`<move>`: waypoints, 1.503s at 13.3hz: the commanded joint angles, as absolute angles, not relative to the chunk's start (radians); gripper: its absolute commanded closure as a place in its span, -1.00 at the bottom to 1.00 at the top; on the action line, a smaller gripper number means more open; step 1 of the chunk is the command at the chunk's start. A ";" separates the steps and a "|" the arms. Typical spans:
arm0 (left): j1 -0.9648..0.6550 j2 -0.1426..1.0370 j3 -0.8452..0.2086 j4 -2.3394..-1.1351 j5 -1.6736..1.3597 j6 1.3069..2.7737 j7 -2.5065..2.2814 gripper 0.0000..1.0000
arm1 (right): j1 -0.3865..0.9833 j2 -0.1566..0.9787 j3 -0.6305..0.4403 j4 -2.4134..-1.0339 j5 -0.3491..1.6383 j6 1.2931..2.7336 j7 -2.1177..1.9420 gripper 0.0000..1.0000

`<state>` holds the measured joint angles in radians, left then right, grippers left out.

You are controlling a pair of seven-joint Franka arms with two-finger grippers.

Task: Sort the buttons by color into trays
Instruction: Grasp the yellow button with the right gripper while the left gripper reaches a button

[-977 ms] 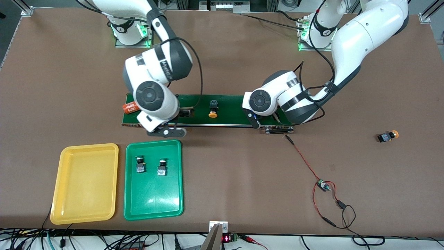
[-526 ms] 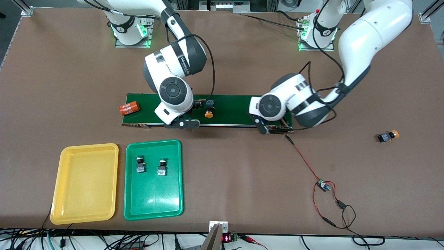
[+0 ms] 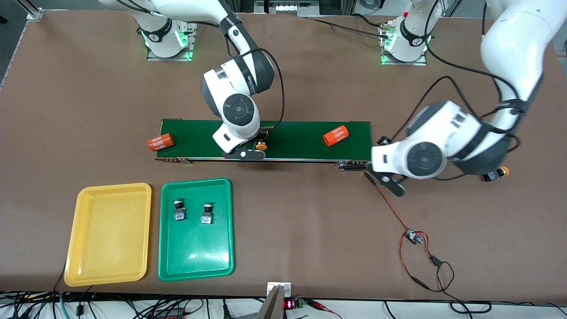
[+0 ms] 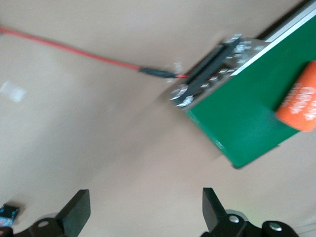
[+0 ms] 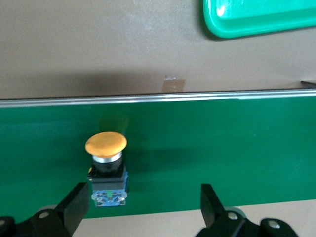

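Orange button point(image 5: 105, 168) on belt point(image 5: 197, 148), half-hidden under spread right hand point(image 5: 140, 212); left hand point(image 4: 143, 217) spread too

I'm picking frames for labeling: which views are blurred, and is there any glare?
Left wrist view: smeared by motion, the conveyor belt and orange cylinder soft-edged. Front view: sharp except the left arm's blurred wrist above the left gripper. Right wrist view: crisp, the orange-capped button clear, small glare on the green tray.
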<state>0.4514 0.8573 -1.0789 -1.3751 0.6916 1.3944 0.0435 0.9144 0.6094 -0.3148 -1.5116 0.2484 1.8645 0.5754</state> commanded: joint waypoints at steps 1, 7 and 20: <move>0.518 0.861 -1.054 -1.359 0.730 1.381 0.066 -1.00 | 0.940 0.587 -0.321 -1.554 0.275 1.879 0.584 -1.00; 0.574 0.861 -0.858 -1.339 0.842 1.379 0.077 -1.00 | 0.963 0.595 -0.321 -1.652 0.275 2.003 0.571 -1.00; 0.959 0.877 -0.767 -1.675 1.026 1.999 0.792 -1.00 | 0.948 0.577 -0.328 -1.606 0.276 1.994 0.566 0.97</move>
